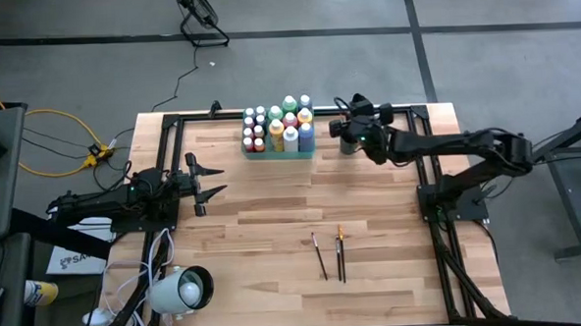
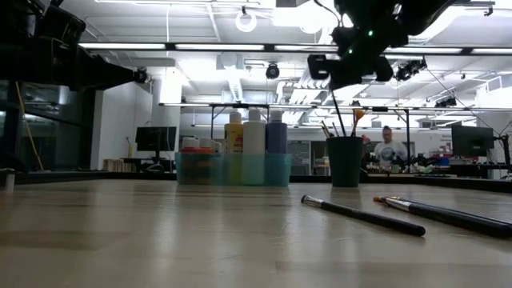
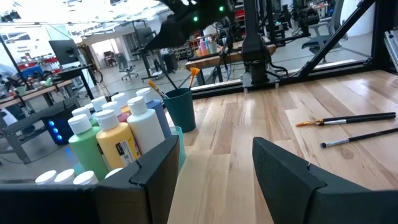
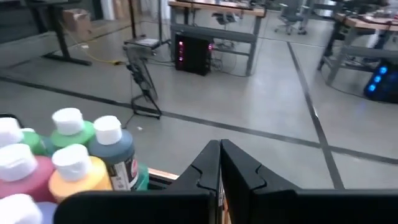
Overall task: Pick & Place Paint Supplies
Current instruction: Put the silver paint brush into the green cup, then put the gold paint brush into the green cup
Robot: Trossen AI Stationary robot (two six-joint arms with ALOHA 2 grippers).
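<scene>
Several paint bottles point(image 1: 279, 126) stand in a translucent green tray point(image 2: 232, 170) at the table's far edge. A dark cup point(image 2: 345, 160) stands to the right of the tray with brushes sticking up out of it. Three dark-handled paintbrushes point(image 1: 318, 255) point(image 1: 341, 254) lie flat on the wood near the table's front right. My right gripper point(image 1: 340, 131) hovers above the cup, shut on a thin paintbrush point(image 2: 339, 112) that hangs toward the cup. My left gripper point(image 1: 208, 181) waits open and level at the table's left side, holding nothing. My right gripper pinches a thin paintbrush between its two shut fingers; only an orange sliver point(image 4: 219, 202) shows where they meet. The fingers point nearly level and lie across the brush. The brush hangs down below them with its lower end at the cup's mouth point(image 2: 344, 138). Which part of the brush is held cannot be told.
A white round lamp-like object point(image 1: 183, 291) sits at the near left corner. Black frame rails point(image 1: 431, 177) run along the table's sides. Bare wood point(image 1: 273, 223) lies between the tray and the loose brushes. A person point(image 2: 388, 144) shows far off in the room.
</scene>
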